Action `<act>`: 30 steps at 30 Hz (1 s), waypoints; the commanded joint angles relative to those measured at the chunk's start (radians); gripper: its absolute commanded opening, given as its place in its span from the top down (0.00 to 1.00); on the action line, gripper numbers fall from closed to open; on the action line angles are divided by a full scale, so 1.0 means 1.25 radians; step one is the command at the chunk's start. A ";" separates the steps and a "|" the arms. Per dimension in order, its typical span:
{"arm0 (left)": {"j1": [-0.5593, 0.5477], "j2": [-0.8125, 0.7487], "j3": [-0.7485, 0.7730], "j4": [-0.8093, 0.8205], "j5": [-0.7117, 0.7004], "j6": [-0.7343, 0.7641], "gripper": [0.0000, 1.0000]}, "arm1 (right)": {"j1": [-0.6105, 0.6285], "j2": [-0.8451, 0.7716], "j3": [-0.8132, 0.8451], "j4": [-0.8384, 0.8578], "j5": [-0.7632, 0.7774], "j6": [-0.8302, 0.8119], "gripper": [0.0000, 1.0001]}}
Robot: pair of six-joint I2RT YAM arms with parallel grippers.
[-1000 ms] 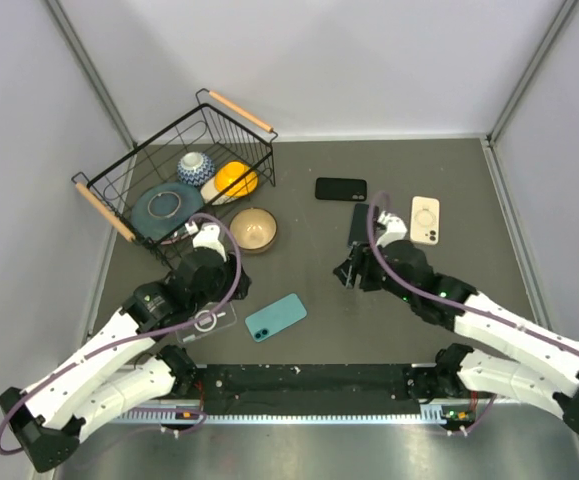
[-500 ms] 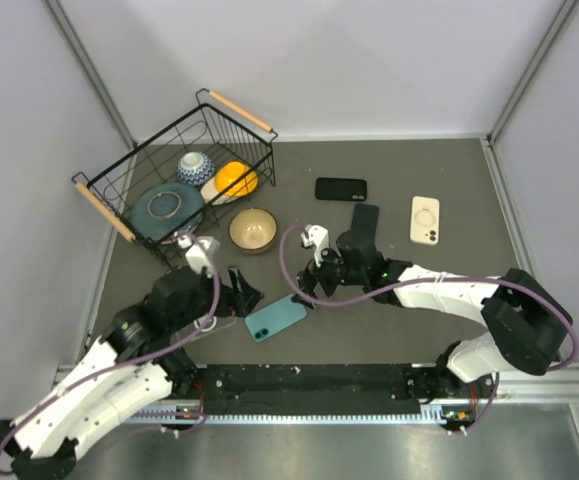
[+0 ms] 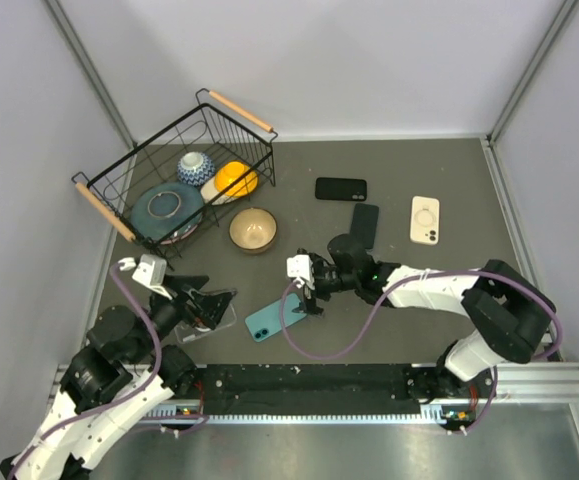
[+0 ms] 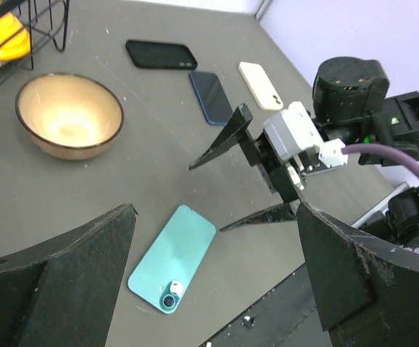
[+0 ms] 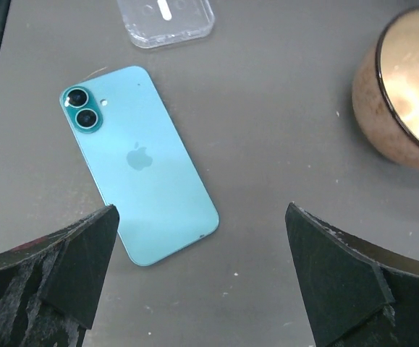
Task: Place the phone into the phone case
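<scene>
A teal phone point(image 3: 275, 318) lies back up on the grey table, its camera end toward the near edge point(image 4: 173, 259) point(image 5: 144, 195). A clear phone case point(image 3: 209, 324) lies flat just left of it point(image 5: 166, 18). My left gripper point(image 3: 207, 300) hovers open over the case, pointing right at the phone point(image 4: 215, 217). The right gripper point(image 3: 307, 295) reaches in from the right, open and empty, tips just above the phone's far end point(image 5: 200, 217) point(image 4: 206, 199). Neither gripper touches the phone.
A tan bowl point(image 3: 253, 230) stands behind the phone. A black wire basket point(image 3: 109, 205) holding dishes sits at the back left. A black phone point(image 3: 341, 188), a dark blue one point(image 3: 364, 225) and a cream one point(image 3: 425, 219) lie at the back right.
Both grippers have opened wide. The right arm swung left from the dark blue phone to the teal phone. The left arm drew back left and now points right over the clear case.
</scene>
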 commanded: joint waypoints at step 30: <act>0.002 -0.068 -0.019 0.041 -0.074 0.018 0.01 | 0.085 0.195 0.247 -0.265 -0.038 -0.200 0.03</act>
